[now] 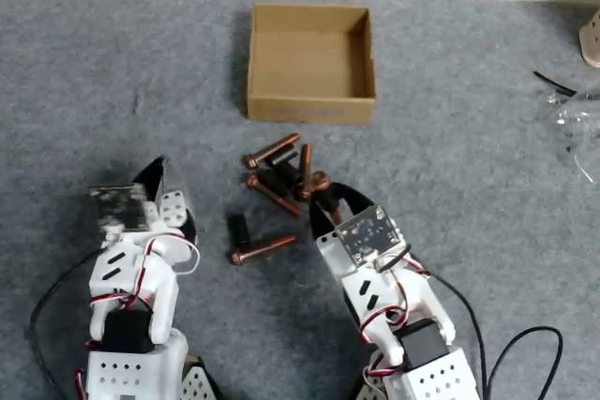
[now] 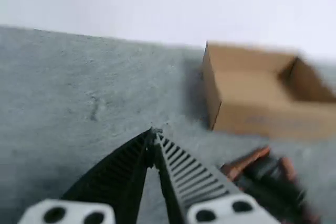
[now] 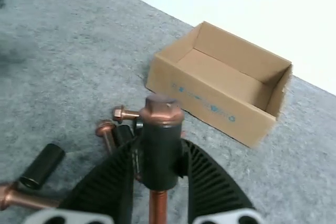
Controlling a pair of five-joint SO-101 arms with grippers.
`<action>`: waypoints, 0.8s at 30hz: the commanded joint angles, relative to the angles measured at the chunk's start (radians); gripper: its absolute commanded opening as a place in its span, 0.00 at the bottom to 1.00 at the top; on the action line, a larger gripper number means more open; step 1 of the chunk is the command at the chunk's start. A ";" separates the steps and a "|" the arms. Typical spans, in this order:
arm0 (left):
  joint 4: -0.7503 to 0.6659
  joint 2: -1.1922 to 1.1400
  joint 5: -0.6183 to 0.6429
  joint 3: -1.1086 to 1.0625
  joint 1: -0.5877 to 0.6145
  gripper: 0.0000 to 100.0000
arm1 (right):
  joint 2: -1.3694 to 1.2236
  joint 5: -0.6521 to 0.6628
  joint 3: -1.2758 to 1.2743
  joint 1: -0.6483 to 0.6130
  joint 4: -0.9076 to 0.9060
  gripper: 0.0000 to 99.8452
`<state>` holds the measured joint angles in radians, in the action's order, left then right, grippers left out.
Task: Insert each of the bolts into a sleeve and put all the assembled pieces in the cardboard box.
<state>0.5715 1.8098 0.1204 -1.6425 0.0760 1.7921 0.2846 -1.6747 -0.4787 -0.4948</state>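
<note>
Bolts lie in a loose copper heap on the grey worktop, between the cardboard box and the two arms, with dark sleeves mixed in among them. We see one assembled piece. The right arm has its jaws clamped on a black sleeve with a bolt through it. The bolt's head sits on the sleeve's upper end and the shank shows out of the lower end. That piece is held just beside the heap, short of the box. The left arm sits off to the side, well apart from the heap, its jaws together with nothing between them.

Looking down into the box, we see only its bare cardboard floor, so nothing has been delivered. We judge the task to be at an early stage, with one bolt seated in its sleeve and no piece in the box.

What is left, as far as we can see, is to carry the held piece over the box's near wall and let it go inside. The other bolts then have to be paired up. A loose sleeve lies next to a lone bolt on the arms' side of the heap. In the heap itself we count three more bolts crossing one another. At least one sleeve lies among them, but we cannot tell how many.
</note>
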 commanded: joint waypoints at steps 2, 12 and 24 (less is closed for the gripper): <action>0.029 0.008 -0.167 0.027 -0.053 0.01 | 0.005 0.005 -0.099 0.022 0.016 0.00; -0.060 0.010 -0.169 -0.038 0.022 0.01 | -0.001 0.005 -0.091 0.041 -0.081 0.00; -0.080 0.010 -0.169 -0.053 0.022 0.01 | -0.104 0.009 0.110 0.133 -0.024 0.00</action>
<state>0.5117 1.8098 -0.0468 -1.6763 0.0852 1.7553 0.2846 -1.6579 -0.3621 -0.5669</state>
